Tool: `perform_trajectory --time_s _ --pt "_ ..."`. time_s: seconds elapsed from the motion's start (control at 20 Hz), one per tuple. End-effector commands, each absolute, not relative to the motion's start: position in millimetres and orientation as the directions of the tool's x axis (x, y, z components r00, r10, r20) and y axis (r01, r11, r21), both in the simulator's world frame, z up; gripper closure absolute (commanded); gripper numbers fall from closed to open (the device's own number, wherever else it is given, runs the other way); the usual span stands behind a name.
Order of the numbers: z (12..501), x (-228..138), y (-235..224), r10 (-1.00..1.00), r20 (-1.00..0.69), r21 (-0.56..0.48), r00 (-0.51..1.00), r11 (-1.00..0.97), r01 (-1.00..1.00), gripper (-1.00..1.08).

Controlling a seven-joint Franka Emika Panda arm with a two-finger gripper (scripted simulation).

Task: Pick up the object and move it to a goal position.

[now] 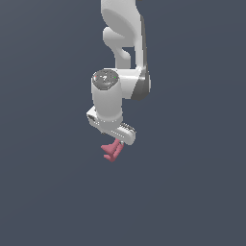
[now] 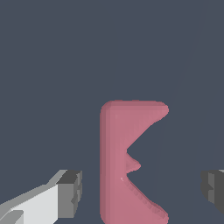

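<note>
The object (image 1: 112,152) is a small matte pink-red piece that pokes out just below the white hand in the exterior view. In the wrist view the object (image 2: 116,162) shows a straight back and prongs that splay to one side. My gripper (image 2: 142,192) is open and straddles it. One grey fingertip (image 2: 71,194) and the other fingertip (image 2: 213,190) each stand apart from the piece, with a gap on both sides. In the exterior view the gripper (image 1: 116,145) points down over the object, and the hand hides its fingers.
A flat dark blue-grey surface (image 1: 192,192) fills both views. The white arm (image 1: 122,43) rises from the hand toward the upper edge of the exterior view. Nothing else shows.
</note>
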State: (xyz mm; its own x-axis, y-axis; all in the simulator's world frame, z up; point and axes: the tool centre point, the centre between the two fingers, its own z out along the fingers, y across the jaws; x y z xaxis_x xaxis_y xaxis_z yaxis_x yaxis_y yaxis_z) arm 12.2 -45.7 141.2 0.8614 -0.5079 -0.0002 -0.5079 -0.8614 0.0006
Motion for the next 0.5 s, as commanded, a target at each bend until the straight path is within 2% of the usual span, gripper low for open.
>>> perform_trajectory --time_s 0.0,0.45 --pt "140.9 12.3 -45.6 -0.508 0.0 0.0 0.861 -0.861 -0.508 -0.92" --pt "107.5 11.2 -45.9 -0.511 0.0 0.0 0.859 -0.859 -0.511 -0.92"
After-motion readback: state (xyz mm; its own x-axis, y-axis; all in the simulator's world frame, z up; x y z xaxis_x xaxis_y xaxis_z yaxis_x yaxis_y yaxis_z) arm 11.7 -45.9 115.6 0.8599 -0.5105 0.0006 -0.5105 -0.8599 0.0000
